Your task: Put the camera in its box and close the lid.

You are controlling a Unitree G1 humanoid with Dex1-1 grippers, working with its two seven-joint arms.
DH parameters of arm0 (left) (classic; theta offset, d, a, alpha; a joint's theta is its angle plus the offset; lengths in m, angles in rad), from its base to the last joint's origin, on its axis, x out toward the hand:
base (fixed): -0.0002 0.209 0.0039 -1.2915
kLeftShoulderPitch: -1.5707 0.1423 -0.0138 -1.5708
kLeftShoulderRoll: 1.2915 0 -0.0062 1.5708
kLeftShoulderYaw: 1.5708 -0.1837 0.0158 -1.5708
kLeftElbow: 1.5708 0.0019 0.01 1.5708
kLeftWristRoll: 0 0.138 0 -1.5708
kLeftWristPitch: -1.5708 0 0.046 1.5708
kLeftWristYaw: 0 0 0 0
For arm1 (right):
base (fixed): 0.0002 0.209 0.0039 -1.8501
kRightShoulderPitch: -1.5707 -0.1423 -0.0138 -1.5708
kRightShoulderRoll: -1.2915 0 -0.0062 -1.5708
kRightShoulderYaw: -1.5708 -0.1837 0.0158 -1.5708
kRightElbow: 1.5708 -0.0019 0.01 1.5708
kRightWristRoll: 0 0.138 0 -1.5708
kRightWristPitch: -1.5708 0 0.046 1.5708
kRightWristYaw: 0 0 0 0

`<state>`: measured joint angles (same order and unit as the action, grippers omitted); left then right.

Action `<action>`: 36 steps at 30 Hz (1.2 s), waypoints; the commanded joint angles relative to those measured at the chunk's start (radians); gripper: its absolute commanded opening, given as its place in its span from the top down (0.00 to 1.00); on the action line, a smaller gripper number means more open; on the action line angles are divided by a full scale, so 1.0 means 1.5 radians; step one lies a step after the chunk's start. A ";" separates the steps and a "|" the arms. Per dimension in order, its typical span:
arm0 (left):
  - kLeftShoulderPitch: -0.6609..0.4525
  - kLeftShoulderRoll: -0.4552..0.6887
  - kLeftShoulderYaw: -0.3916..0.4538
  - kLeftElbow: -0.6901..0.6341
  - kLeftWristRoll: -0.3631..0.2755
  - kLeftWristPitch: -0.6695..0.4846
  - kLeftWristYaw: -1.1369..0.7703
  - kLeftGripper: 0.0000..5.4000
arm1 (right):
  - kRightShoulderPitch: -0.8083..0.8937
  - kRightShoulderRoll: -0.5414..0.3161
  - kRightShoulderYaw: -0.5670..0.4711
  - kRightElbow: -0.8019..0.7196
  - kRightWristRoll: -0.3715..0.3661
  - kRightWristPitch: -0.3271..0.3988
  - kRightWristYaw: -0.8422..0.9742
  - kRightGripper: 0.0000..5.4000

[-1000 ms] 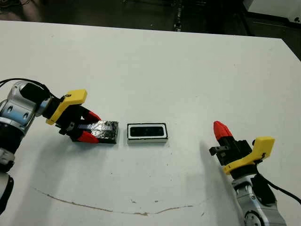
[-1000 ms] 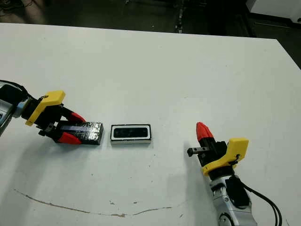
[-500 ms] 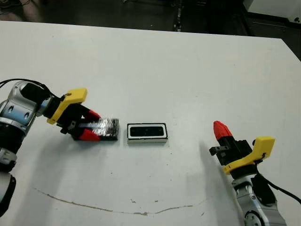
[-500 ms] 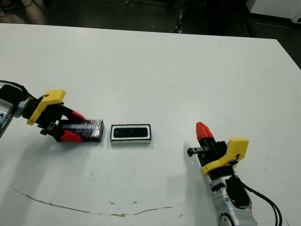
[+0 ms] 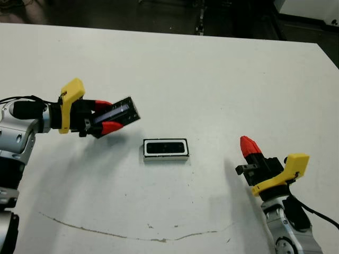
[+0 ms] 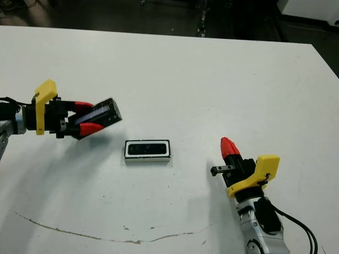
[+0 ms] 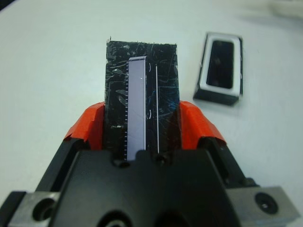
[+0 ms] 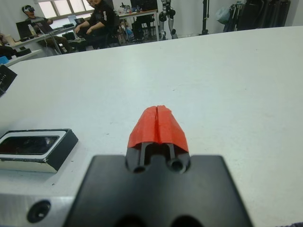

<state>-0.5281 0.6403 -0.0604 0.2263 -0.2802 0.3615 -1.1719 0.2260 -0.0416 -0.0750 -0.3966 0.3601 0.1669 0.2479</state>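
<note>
Lid (image 5: 121, 112) is clamped in the left gripper (image 5: 108, 118) above the table, needing alignment over the box (image 5: 166, 149) holding the camera (image 5: 165, 147), while the right gripper (image 5: 247, 146) rests shut.

- A lab or workshop room used for robot work, not a home.
- A large bare white table (image 5: 212, 79) with a dark floor beyond its far edge.
- In the right wrist view, people (image 8: 102, 21) sit at desks along the far wall near bright windows (image 8: 61, 7).
- Tripods and stands (image 8: 165, 16) and hanging dark gear (image 8: 255, 14) fill the background.
</note>
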 commanded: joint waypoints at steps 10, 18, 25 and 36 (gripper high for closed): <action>0.023 -0.019 -0.013 -0.017 -0.037 0.041 -0.024 0.42 | 0.010 -0.003 0.000 -0.004 0.000 0.003 -0.010 1.00; 0.027 -0.039 -0.032 0.002 -0.035 0.023 -0.037 0.42 | 0.010 -0.004 0.003 -0.004 0.004 0.002 -0.009 1.00; 0.030 -0.064 -0.058 0.021 -0.036 0.041 -0.036 0.42 | 0.011 -0.008 0.005 -0.008 0.000 0.008 -0.015 1.00; 0.025 -0.091 -0.092 0.062 -0.022 0.015 -0.059 0.42 | 0.010 -0.008 0.004 -0.003 0.007 0.009 -0.010 1.00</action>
<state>-0.5109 0.5117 -0.1709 0.2948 -0.3349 0.3762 -1.2472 0.2358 -0.0417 -0.0600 -0.4015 0.3627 0.1681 0.2332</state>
